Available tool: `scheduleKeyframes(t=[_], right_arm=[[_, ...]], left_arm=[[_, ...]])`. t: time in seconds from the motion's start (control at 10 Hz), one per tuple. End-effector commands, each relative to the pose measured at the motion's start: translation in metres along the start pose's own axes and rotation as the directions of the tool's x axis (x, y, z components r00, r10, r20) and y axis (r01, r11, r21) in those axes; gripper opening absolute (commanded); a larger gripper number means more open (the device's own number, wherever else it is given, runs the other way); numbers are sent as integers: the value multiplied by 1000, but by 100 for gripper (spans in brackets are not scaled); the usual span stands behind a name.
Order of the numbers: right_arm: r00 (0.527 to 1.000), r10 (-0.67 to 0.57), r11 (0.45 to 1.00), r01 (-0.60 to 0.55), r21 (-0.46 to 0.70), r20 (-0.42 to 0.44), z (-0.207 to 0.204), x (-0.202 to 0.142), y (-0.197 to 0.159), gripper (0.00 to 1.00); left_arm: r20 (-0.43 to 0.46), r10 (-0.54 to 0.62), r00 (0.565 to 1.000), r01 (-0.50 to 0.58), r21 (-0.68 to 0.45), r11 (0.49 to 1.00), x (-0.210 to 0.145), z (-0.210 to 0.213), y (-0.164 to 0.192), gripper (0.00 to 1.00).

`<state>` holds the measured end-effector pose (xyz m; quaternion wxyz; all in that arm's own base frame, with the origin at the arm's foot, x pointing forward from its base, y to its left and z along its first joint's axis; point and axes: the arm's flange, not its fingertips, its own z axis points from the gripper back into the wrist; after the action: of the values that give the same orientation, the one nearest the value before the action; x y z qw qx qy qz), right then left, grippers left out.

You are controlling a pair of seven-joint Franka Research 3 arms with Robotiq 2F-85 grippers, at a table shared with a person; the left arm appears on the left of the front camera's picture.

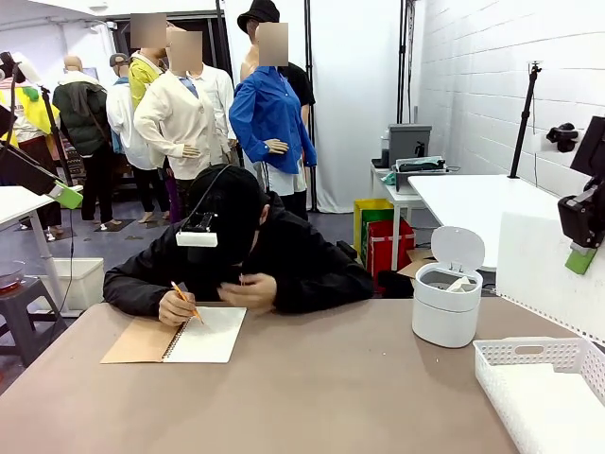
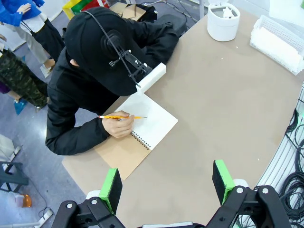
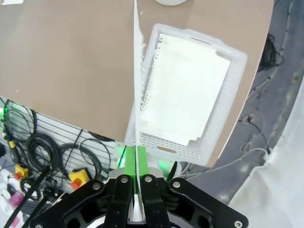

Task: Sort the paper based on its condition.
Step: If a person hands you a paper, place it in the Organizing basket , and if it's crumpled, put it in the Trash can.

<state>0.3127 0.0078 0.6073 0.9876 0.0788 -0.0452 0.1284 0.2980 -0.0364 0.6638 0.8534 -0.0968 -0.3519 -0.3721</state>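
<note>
The right gripper (image 3: 136,159) is pressed together on 1 smooth sheet of paper (image 3: 137,85), held edge-on above the white basket (image 3: 236,56) at the near right, where flat sheets (image 3: 185,95) lie. The left gripper (image 2: 166,179) hangs spread at the near left, holding nothing.

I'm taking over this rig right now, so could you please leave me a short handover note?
Left gripper: open, empty, above the table near the notebook.
Right gripper: shut on a smooth sheet, held above the basket.
Done: flat sheets lie in the basket; the bin stands open with white pieces inside.
Left: release this sheet into the basket, probably; the person's hand is writing with a pencil.
</note>
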Motion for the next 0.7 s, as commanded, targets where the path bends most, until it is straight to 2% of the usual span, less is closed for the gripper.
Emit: scheduleKeyframes(t=[0.0,0.5,0.6], right_arm=[[1000,21,1000,-21,-4,5,1,1,3,0],[1000,9,1000,-9,0,3,1,1,2,0],[1000,-7,1000,7,14,-3,-21,11,-10,0]], left_arm=[[5,3,1000,-3,3,1000,-1,0,1,100],[5,3,1000,-3,3,1000,-1,0,1,100],[5,3,1000,-3,3,1000,-1,0,1,100]])
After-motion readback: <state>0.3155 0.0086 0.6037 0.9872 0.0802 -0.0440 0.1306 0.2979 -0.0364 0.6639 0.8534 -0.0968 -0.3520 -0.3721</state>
